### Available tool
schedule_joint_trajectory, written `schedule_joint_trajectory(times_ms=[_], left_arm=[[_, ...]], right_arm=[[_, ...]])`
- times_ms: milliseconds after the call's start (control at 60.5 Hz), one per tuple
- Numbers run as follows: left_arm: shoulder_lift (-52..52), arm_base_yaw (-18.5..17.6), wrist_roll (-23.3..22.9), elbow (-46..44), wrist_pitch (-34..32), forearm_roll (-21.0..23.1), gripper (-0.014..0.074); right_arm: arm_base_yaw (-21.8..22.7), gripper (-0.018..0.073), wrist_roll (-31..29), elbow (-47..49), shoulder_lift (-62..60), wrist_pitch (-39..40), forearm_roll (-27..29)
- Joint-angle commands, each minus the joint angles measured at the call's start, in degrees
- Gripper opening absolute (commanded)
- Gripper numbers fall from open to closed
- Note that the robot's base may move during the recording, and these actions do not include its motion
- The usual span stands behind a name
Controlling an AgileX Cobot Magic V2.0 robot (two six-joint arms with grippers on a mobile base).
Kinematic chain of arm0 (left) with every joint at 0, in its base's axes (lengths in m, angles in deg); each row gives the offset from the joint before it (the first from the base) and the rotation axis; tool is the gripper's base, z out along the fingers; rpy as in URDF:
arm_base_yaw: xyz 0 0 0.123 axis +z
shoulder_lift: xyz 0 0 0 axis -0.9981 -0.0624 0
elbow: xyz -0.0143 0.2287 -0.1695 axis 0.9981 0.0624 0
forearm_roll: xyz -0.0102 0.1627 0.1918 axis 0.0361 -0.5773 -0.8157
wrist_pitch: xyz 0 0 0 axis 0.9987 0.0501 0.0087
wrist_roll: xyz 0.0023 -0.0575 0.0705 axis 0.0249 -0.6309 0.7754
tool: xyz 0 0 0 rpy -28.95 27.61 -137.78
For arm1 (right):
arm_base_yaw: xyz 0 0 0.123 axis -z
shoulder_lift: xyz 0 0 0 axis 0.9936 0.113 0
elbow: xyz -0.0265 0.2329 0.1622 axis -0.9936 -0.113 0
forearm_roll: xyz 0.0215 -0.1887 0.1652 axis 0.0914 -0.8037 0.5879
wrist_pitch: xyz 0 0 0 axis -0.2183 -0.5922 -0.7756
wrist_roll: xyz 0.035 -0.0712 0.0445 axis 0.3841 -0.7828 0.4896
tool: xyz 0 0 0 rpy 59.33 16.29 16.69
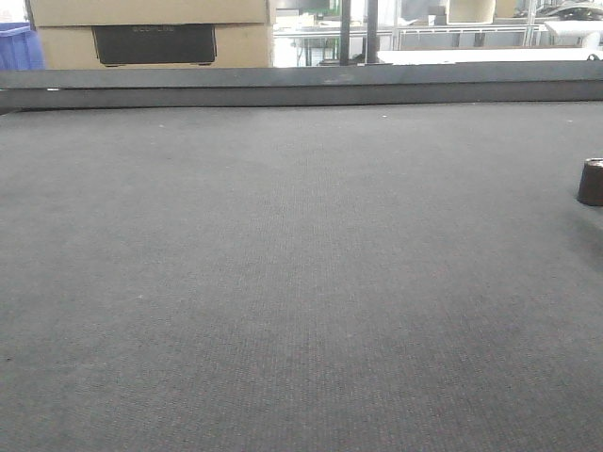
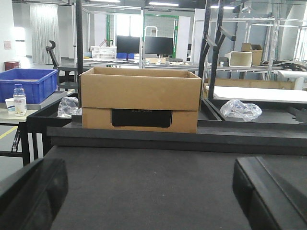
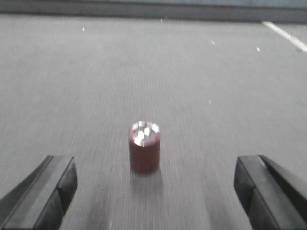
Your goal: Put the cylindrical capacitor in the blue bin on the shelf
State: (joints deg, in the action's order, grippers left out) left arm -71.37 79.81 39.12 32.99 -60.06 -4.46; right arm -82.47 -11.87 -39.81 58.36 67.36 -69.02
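The cylindrical capacitor [image 3: 144, 147], a stubby maroon cylinder with a shiny top, stands upright on the grey mat; in the front view the capacitor [image 1: 592, 182] sits at the far right edge. My right gripper [image 3: 153, 187] is open, low over the mat, with the capacitor centred just ahead of its fingertips and touching neither finger. My left gripper [image 2: 148, 189] is open over bare mat with nothing between its fingers. A blue bin [image 2: 26, 82] stands on a side table far left, beyond the mat. The shelf is out of view.
A cardboard box [image 2: 140, 105] stands behind the raised dark back rail [image 2: 182, 136] of the mat. A crumpled plastic bag [image 2: 241, 110] lies to its right. A water bottle [image 2: 19, 99] stands by the blue bin. Racks and desks fill the background.
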Motion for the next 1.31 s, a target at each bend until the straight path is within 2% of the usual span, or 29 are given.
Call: schedule_joint_trajectory(times_ms=[0, 413, 744, 810, 893, 975, 1124, 1157, 1290], left_arm=[[-0.1, -0.4, -0.3, -0.4, -0.6, -0.2, 0.0609], [-0.1, -0.4, -0.3, -0.4, -0.1, -0.2, 0.0609], [-0.1, -0.4, -0.3, -0.4, 1.0, -0.2, 0.0609], [-0.1, -0.4, -0.3, -0.4, 1.1, -0.2, 0.0609], [-0.1, -0.4, -0.3, -0.4, 1.1, -0.2, 0.0609], [-0.1, -0.4, -0.3, -0.4, 1.1, -0.2, 0.0609], [-0.1, -0.4, -0.3, -0.4, 1.3, -0.2, 0.0609], [-0.1, -0.4, -0.3, -0.4, 1.3, -0.2, 0.0609], [-0.1, -0.4, -0.3, -0.4, 1.5, -0.2, 0.0606]], right_arm=[[-0.2, 0.0571, -0.3, 3.0, 4.1, 3.9, -0.5], [-0.2, 0.0571, -0.3, 16.1, 19.2, 4.0, -0.5], [-0.2, 0.0564, -0.3, 20.1, 25.5, 3.8, -0.5], [-0.2, 0.0505, -0.3, 20.1, 25.5, 3.6, -0.5], [-0.2, 0.0365, -0.3, 20.1, 25.5, 3.6, -0.5], [-0.2, 0.0165, -0.3, 20.1, 25.5, 3.3, -0.5], [-0.2, -0.0129, -0.3, 20.1, 25.4, 3.2, -0.5], [-0.2, -0.0169, -0.3, 20.1, 25.0, 3.2, -0.5], [-0.2, -0.0161, -0.3, 20.1, 21.6, 1.5, -0.5]])
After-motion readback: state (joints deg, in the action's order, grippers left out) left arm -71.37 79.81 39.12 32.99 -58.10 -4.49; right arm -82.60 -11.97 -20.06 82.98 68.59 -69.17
